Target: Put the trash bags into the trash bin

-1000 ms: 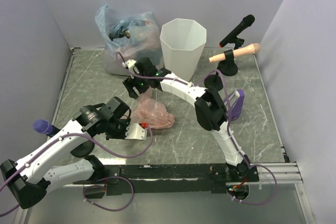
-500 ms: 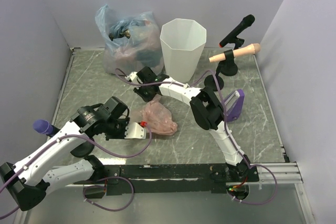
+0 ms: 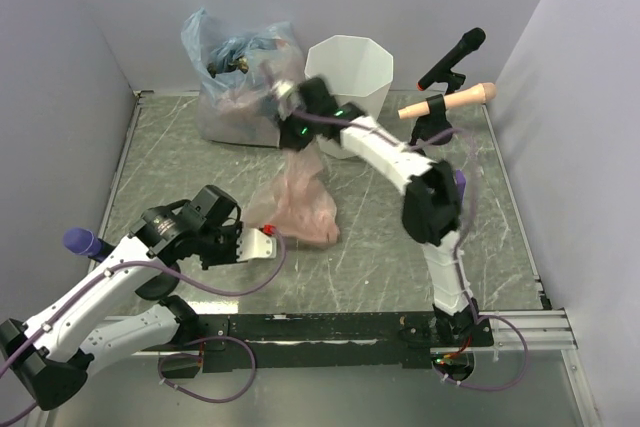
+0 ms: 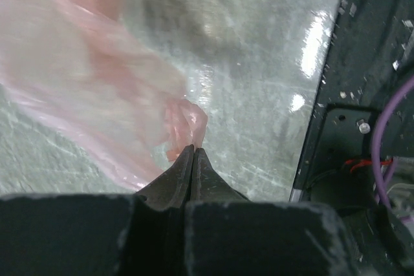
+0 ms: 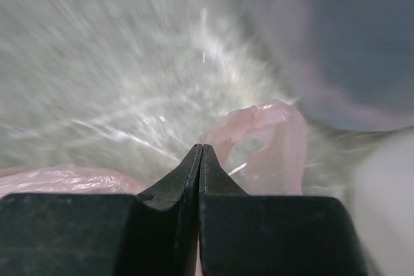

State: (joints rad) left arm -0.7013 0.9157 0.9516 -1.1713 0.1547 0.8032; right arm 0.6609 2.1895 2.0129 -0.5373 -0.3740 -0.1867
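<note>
A pink trash bag (image 3: 300,202) is stretched upright between both grippers. My right gripper (image 3: 298,144) is shut on its top, raised just left of the white faceted trash bin (image 3: 352,82). My left gripper (image 3: 272,237) is shut on the bag's lower left edge well above the floor. In the left wrist view the shut gripper (image 4: 193,148) pinches a fold of the pink bag (image 4: 97,88). In the blurred right wrist view a pink bag loop (image 5: 275,140) hangs beyond the shut gripper (image 5: 202,147). A stuffed clear-bluish trash bag (image 3: 235,72) stands left of the bin.
A black microphone on a stand (image 3: 452,57) and a tan handle (image 3: 462,98) stand right of the bin. A purple object (image 3: 455,189) lies behind the right arm's elbow. Another purple-headed item (image 3: 82,242) sits by the left wall. Grey walls close in three sides.
The right gripper shut on the pink bag's top and rose toward the bin, pulling the bag up tall. The left gripper kept its hold.
</note>
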